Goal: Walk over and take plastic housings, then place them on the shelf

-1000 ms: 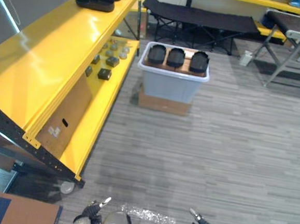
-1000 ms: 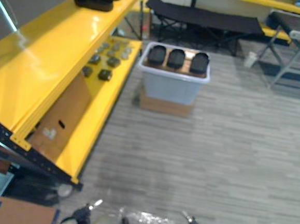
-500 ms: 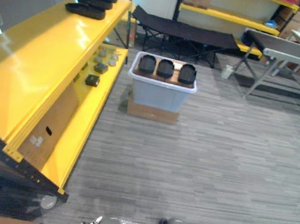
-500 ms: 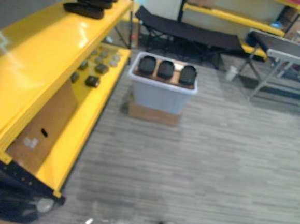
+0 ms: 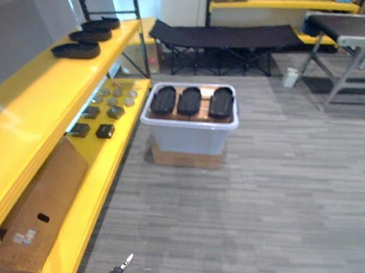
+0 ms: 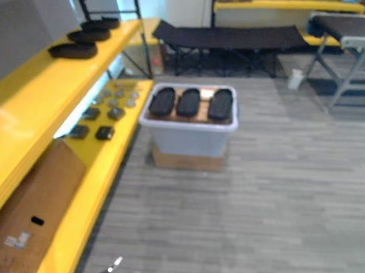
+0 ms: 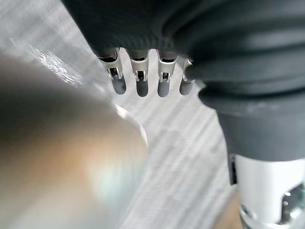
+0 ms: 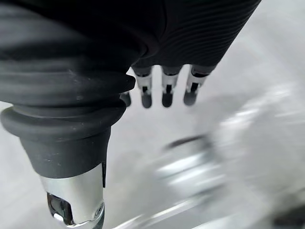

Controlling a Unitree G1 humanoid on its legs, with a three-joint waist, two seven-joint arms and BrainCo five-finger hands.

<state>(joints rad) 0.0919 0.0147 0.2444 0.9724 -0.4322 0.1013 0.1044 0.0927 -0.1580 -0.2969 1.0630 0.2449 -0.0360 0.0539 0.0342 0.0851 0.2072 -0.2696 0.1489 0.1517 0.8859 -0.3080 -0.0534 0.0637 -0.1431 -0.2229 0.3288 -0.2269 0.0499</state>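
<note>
Three black housings (image 5: pixel 189 101) lie side by side in the grey bin (image 5: pixel 189 137), just off the yellow shelf (image 5: pixel 26 108) edge. The left hand (image 7: pixel 141 85) and right hand (image 8: pixel 166 93) hang with fingers straight, both empty. With gaps between them, one housing can be lifted without dragging its neighbour out.

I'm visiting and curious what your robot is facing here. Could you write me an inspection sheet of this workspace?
Surface: grey plank floor; yellow shelf on the robot's left.
Job's things: three black plastic housings side by side on a pale tub; three more housings on the shelf's top level.
Clutter: small dark parts and a cardboard box on the shelf's lower level; a second box under the tub.
Hands: left hand and right hand hang with straight fingers, holding nothing.
Cables: nothing seen.
Surroundings: black folding cot, grey table, white cup on the floor.
</note>
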